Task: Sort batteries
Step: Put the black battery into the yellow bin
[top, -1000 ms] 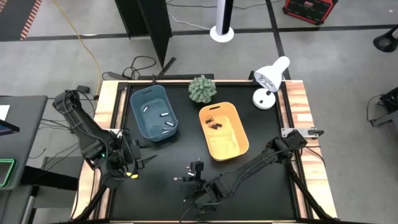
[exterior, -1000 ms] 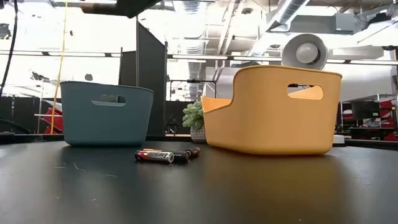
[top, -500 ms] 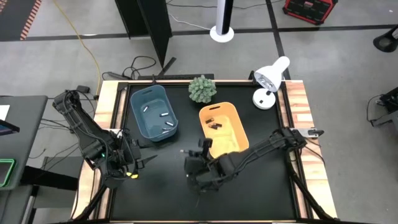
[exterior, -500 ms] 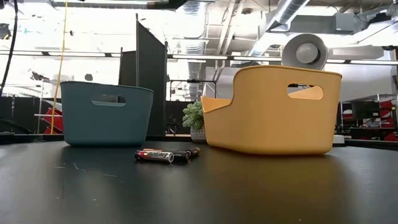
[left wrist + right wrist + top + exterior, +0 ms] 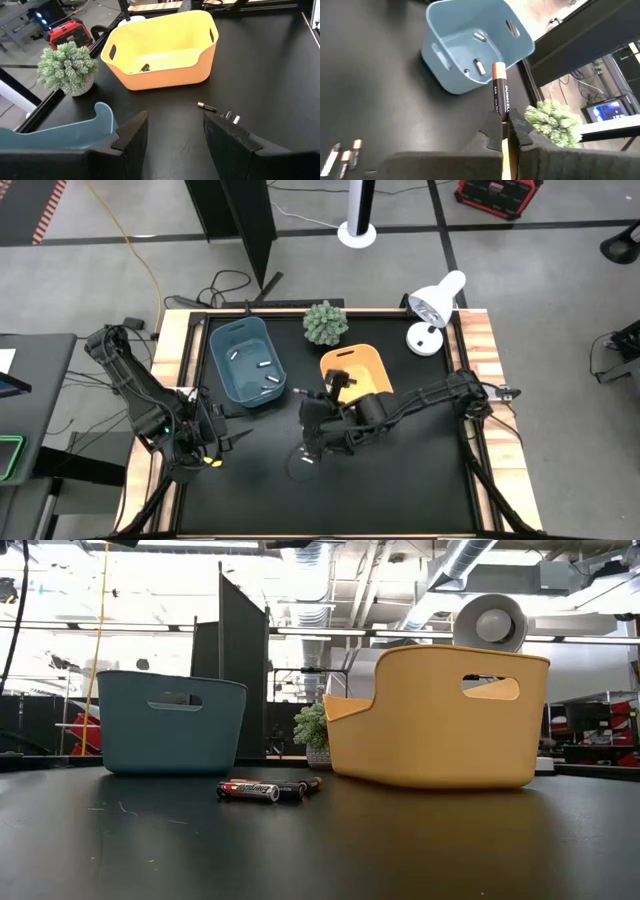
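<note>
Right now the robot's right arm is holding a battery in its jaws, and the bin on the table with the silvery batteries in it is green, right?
Almost. The right gripper does hold a battery in its shut jaws, but the bin with the silvery batteries inside is blue, not green. The right wrist view shows it, and so does the high view.
</note>
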